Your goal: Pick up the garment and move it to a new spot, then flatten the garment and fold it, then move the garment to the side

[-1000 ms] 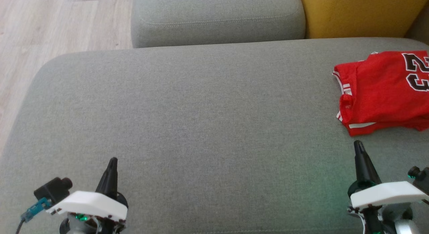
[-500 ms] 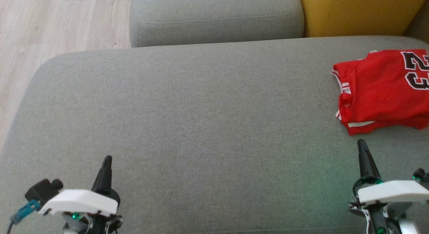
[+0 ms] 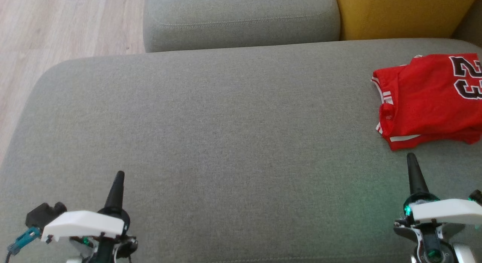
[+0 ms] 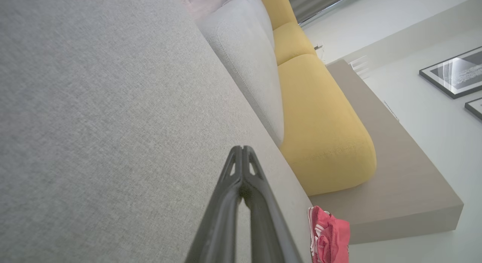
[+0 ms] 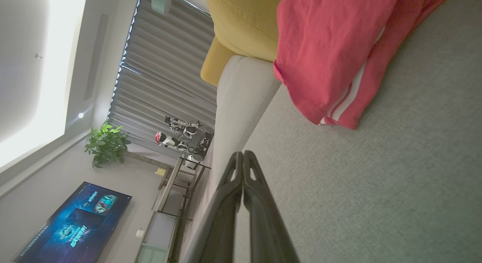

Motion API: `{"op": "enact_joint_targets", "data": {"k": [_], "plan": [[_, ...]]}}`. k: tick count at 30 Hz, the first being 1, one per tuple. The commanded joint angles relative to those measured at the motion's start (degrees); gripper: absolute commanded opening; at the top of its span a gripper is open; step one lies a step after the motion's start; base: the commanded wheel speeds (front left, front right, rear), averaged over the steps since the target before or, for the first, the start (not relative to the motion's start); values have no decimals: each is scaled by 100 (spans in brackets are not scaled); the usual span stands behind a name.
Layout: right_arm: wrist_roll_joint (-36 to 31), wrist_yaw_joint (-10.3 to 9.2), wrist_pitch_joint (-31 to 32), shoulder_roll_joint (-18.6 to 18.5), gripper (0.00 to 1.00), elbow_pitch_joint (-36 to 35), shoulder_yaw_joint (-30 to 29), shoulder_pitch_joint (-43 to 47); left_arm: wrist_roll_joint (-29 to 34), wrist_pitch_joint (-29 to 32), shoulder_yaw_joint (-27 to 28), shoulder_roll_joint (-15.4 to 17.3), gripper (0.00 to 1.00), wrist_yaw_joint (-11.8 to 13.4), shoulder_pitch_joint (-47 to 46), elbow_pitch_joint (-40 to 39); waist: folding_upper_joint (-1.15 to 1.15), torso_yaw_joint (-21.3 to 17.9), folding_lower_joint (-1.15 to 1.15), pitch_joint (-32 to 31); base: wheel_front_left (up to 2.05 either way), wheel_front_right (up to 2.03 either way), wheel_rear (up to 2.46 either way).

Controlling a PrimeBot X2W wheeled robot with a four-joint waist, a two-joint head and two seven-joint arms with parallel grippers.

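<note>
Landmark: I refer every position to the grey seat cushion (image 3: 226, 123).
Garment, position: the garment (image 3: 429, 101) lies on the seat cushion's right end, nearer its back edge than its front. Part of it runs off the side of the head view.
Garment, condition: it is doubled into a layered packet with the "23" print on top. The striped trim faces the seat cushion's middle.
Left gripper: the left gripper (image 3: 119, 175) hangs over the seat cushion's front left. Its fingers are pressed together on nothing, well apart from the garment.
Right gripper: the right gripper (image 3: 410, 156) hangs over the seat cushion's front right, clenched and empty. Its tip is near the garment's front hem but not touching it.
Handling, my judgement: the garment is light, limp and thin, and not fragile. Lifted by one layer, I expect it to sag and come unfolded. It may drag on the woven upholstery rather than slide.
Hold, my judgement: I would pinch through all layers at the front corner nearest the seat cushion's middle. Better, I would take two corners, one per gripper.
Head view gives: the print and the packet's outline, which I cannot read from the wrist views.
Right wrist view gives: the stacked edges at that front corner. An upper fold overhangs a lower one that carries white stripes.
Left wrist view gives: how low the packet sits at the seat cushion's far end.
</note>
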Motion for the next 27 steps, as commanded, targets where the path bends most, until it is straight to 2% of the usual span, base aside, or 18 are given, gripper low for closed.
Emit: {"op": "enact_joint_targets", "data": {"k": [1,27], "plan": [[196,-3,17,-109,0,-145,59,-346,-166,53,267,41,0,-61,-384,-147,0,-3,0,2,0,0,0],[1927,-4,98,-110,0,170,-64,-570,-1701,460,821,-198,0,-394,-563,-8,0,-52,0,44,0,0,0]]}}
